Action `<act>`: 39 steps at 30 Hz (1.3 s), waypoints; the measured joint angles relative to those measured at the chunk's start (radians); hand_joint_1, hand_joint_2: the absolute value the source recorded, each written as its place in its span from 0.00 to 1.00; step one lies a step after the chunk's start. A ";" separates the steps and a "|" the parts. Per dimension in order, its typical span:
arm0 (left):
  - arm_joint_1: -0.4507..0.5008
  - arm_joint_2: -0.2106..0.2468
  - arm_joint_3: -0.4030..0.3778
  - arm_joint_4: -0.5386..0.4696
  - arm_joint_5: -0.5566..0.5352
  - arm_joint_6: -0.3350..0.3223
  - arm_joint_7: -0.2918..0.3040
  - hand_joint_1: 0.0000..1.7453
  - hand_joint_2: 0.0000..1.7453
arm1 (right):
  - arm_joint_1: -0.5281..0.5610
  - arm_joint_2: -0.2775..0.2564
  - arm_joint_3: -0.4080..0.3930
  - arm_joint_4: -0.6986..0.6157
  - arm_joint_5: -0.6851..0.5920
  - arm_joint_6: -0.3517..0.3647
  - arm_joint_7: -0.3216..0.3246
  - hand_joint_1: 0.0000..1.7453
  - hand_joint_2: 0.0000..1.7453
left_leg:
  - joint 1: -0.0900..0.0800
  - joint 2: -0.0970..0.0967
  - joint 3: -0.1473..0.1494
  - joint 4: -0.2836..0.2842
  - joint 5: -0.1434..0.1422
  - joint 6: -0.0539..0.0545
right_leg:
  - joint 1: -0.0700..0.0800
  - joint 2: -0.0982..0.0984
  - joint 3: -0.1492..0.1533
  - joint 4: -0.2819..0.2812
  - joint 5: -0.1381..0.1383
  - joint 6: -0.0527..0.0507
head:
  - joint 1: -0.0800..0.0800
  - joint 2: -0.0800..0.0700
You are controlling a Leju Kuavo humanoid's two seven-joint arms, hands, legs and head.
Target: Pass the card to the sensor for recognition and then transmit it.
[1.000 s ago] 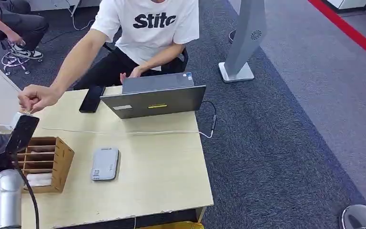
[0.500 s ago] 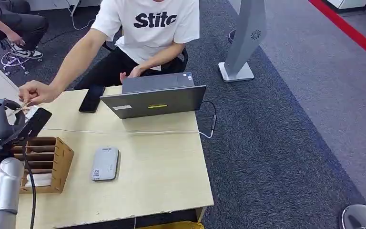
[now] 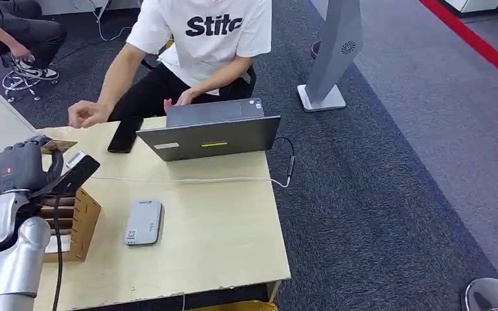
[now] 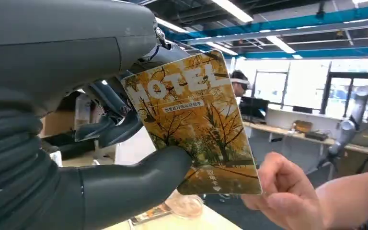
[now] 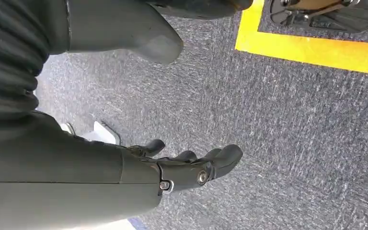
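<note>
An open-plan office or robotics lab: grey carpet (image 3: 389, 162) with a red line (image 3: 473, 39) at 1 o'clock, a laptop (image 3: 211, 133) on a desk (image 3: 220, 240), strip lights (image 4: 278, 43) overhead, and another robot arm (image 4: 347, 124) beside far benches.

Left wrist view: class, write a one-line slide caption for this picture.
The robot's left hand holds a yellow MOTEL card upright, with a person's hand close beside its lower corner.

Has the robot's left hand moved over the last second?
Yes. The left hand, holding the card, has come in over the wooden organizer, toward the laptop.
</note>
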 joint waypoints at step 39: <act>0.099 0.087 -0.509 -0.051 0.001 -0.293 0.076 1.00 1.00 | 0.001 0.000 -0.007 0.002 -0.052 -0.017 -0.011 0.00 1.00 | 0.000 0.000 -0.001 0.000 0.000 0.000 | 0.000 0.000 -0.001 0.000 0.000 0.000 | 0.000 0.000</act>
